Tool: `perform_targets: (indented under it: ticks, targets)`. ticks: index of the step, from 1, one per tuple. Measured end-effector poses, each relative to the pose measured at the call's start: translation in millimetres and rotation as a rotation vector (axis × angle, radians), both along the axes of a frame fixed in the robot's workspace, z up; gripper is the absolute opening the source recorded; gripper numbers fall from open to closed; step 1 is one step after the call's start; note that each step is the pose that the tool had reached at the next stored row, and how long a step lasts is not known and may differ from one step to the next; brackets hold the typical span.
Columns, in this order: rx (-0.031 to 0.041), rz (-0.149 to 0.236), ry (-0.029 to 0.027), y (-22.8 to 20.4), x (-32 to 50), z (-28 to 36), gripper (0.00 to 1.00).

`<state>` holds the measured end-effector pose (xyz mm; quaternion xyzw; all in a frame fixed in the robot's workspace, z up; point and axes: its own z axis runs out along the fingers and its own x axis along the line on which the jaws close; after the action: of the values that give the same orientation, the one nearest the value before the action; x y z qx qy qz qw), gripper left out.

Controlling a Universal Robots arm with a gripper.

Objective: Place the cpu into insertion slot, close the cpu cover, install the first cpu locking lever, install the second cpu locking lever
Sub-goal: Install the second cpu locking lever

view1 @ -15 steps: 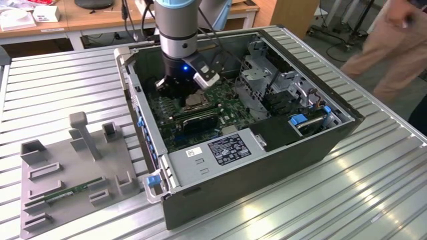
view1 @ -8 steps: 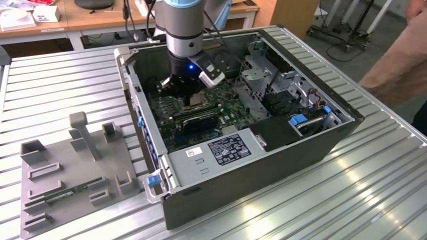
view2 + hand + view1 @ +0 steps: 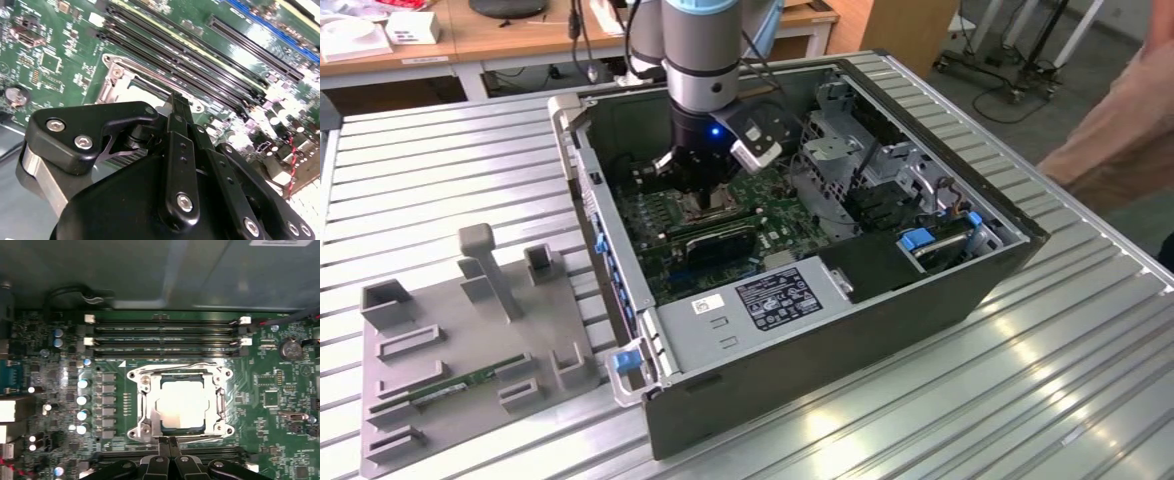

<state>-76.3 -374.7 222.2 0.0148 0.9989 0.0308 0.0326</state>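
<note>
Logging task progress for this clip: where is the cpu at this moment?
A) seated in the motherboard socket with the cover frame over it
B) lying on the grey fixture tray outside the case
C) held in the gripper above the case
A: in the first wrist view the cpu shows its pale face inside the socket, framed by the cpu cover, with the gripper beside the socket's edge.

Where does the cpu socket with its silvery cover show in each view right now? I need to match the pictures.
Exterior view: the cpu cover lies on the motherboard inside the open case, directly under the gripper.
First wrist view: the cover frames the pale cpu, mid-picture.
Second wrist view: a corner of the cover peeks past the gripper.
Shared landmark: the black memory slots alongside the socket.
</note>
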Motion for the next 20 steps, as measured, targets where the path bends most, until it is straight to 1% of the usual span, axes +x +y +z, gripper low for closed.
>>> perform_targets:
  ticks: [7,10,14,18,20]
  targets:
    - [0.0,0.0,0.0,0.5,10.2,-0.1,0.11]
    - [-0.0002,0.0,0.0,1.3,12.6,-0.1,0.11]
    - [-0.0001,0.0,0.0,7.7,12.6,0.0,0.11]
    - [-0.0001,0.0,0.0,12.2,12.6,0.6,0.11]
    - [-0.0002,0.0,0.0001,15.9,12.6,0.7,0.11]
